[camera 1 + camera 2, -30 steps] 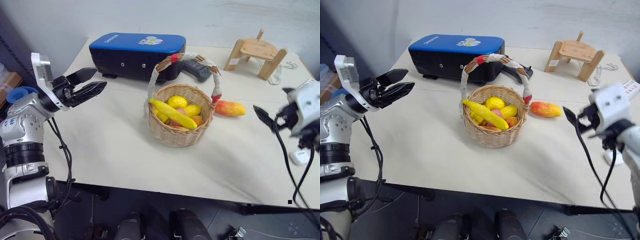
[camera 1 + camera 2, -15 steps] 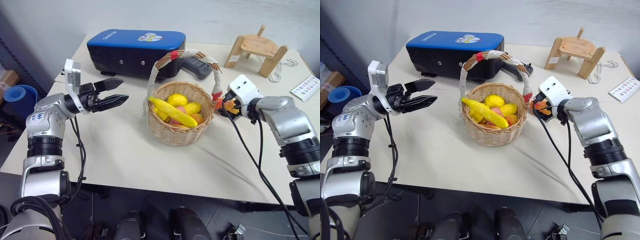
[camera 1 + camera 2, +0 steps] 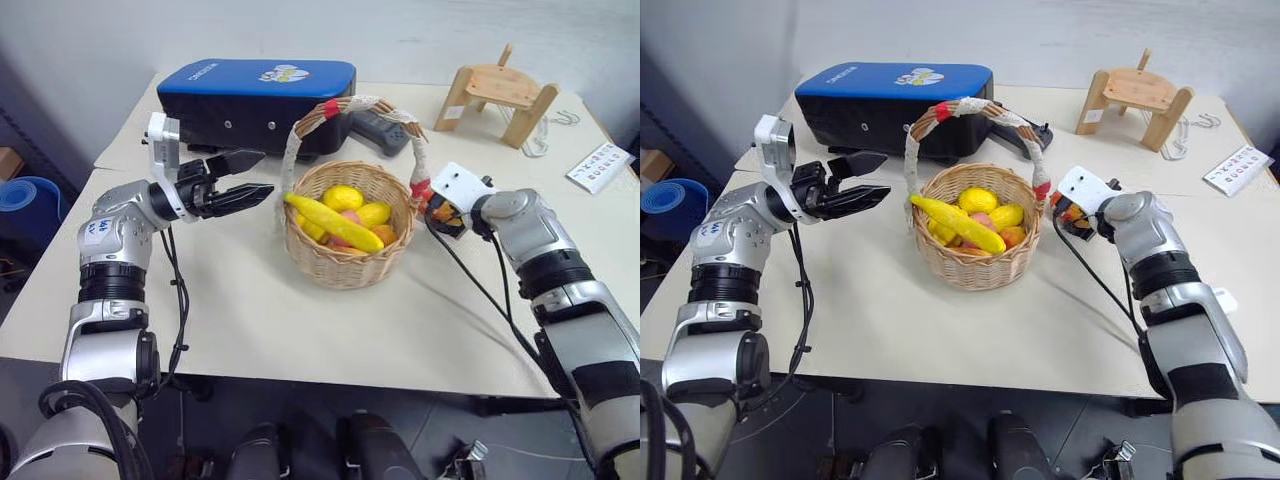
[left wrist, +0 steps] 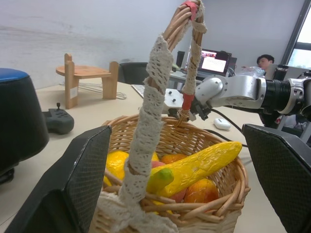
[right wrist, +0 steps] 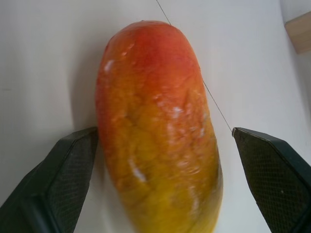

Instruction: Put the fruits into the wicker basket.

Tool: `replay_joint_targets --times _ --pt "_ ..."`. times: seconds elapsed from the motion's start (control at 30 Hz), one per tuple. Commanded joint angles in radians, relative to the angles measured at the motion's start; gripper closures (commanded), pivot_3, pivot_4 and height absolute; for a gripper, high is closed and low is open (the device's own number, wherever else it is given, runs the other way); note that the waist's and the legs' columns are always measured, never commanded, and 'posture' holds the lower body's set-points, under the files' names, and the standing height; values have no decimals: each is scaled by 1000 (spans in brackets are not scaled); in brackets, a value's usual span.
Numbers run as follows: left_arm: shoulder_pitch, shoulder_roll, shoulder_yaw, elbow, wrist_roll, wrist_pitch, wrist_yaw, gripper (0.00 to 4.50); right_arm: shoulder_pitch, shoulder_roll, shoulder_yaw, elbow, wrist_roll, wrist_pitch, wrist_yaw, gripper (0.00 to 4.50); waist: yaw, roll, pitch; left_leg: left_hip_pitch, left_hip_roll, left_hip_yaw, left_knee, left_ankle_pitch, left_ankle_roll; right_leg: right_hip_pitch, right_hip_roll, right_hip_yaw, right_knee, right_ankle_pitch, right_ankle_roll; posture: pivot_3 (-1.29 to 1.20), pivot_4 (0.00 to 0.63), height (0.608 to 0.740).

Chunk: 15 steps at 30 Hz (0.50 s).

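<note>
right end effector (image 5: pixel 155 184) is down at the oblong red-orange-yellow toy mango (image 5: pixel 158 131), black fingers spread wide, one on each side of the fruit. the near finger looks to be touching the mango's flank, the far one stands clear with bare white table (image 3: pixel 250 320) between them, so nothing is gripped yet. from the head camera the mango (image 3: pixel 447 212) lies on the table under that end effector, just outside the round tan woven wicker basket (image 3: pixel 345 262), near the red end of its cloth-wrapped handle.

left end effector (image 3: pixel 243 177) is wide too, empty, pointing across at the basket from the other side. its wrist camera looks straight at the handle and the fruit already inside: the curved yellow toy banana (image 4: pixel 199 165) lying over small round yellow fruits (image 3: pixel 343 197) and a pink-orange one (the peach, probably).

so the step in hand reads as picking up the last fruit. to do it well: shift the right end effector so the mango sits centred between the fingers, close across its narrow width, not its length, and squeeze gently since the skin looks smooth and rounded. then lift clear of the rim and swing past the handle's base, not into it. the left end effector could steady the basket.
</note>
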Motion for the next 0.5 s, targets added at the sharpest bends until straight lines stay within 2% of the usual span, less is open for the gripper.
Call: replay_joint_targets --times 0.03,0.1,0.2,0.23,0.37,0.5 --pt "-50 -2 6 -14 2 -19 3 0 -27 38 -37 76 17 -12 47 182 -6 0 0 0 0 0 0 0 0 0 0 0 0 0 0 0 150 740" --pt "-58 -4 9 -8 7 -21 1 0 -35 44 -44 101 4 -34 50 605 -11 0 0 1 0 0 0 0 0 0 0 0 1 0 0 0 150 740" --pt "-60 -7 15 -15 6 -22 10 0 -22 37 -59 94 4 -43 71 1550 -12 0 0 3 0 1 -1 1 -1 1 0 0 2 0 0 0 150 740" --pt "-56 -8 17 -23 4 -21 14 0 -12 28 -63 78 4 -47 83 1679 -11 0 0 3 0 1 -1 1 -1 1 0 0 2 0 0 0 150 740" --pt "-27 -5 17 -65 -2 -12 19 0 52 -35 -105 -58 31 -68 139 1689 -6 0 0 3 0 0 -1 1 -1 1 0 0 2 0 0 0 150 740" --pt "33 31 28 -144 -38 25 -34 0 255 -201 -232 -451 150 -55 295 1689 7 2 1 2 0 0 -3 1 -1 1 0 0 2 0 0 0 150 740"
